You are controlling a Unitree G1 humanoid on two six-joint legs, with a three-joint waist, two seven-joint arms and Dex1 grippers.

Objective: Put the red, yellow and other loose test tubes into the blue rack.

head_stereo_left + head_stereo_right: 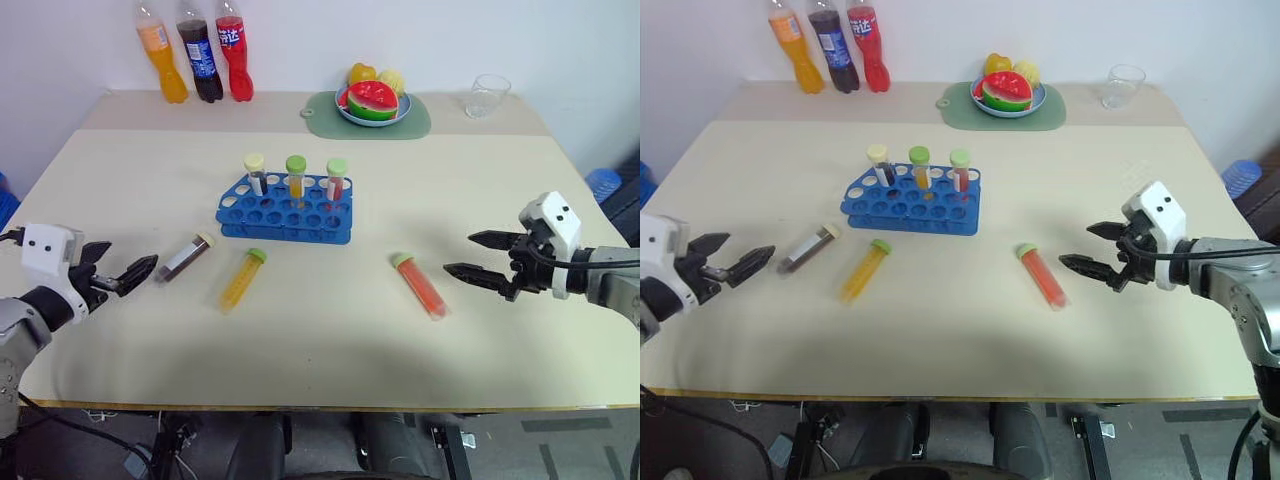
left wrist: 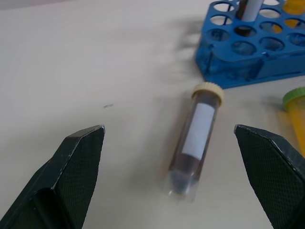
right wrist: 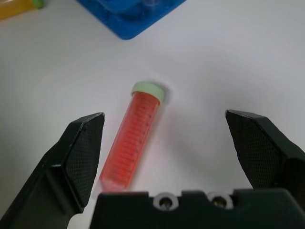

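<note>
- You have 3 loose test tubes lying flat on the table (image 1: pixel 500 180), all in front of the blue rack (image 1: pixel 285 210): the brown tube (image 1: pixel 186 256) with a cream cap toward your left, the yellow tube (image 1: pixel 243 278) with a green cap just right of it, and the red tube (image 1: pixel 420 284) with a green cap well apart on your right
- The rack already holds 3 capped tubes standing upright in its back row; the front holes look free
- Your left gripper (image 1: pixel 122 277) is spread wide and empty, its tips near the brown tube's base; in the left wrist view that tube lies between the 2 fingers, not touched
- Your right gripper (image 1: pixel 485 258) is also spread wide and empty, just beside the red tube, which sits between its fingers in the right wrist view
- Risk, as I judge it: both tubes lie lengthwise along the line of your fingers, so closing near the rounded end could squirt a tube out or set it rolling across the table
- Grab too near the cap and the tube may hang tilted and catch a hole's rim
- Coming in low toward the rack, you could knock the 3 standing tubes
- Further back, the soda bottles (image 1: pixel 195 55), fruit plate (image 1: pixel 373 103) and clear cup (image 1: pixel 487 95) are well clear
</note>
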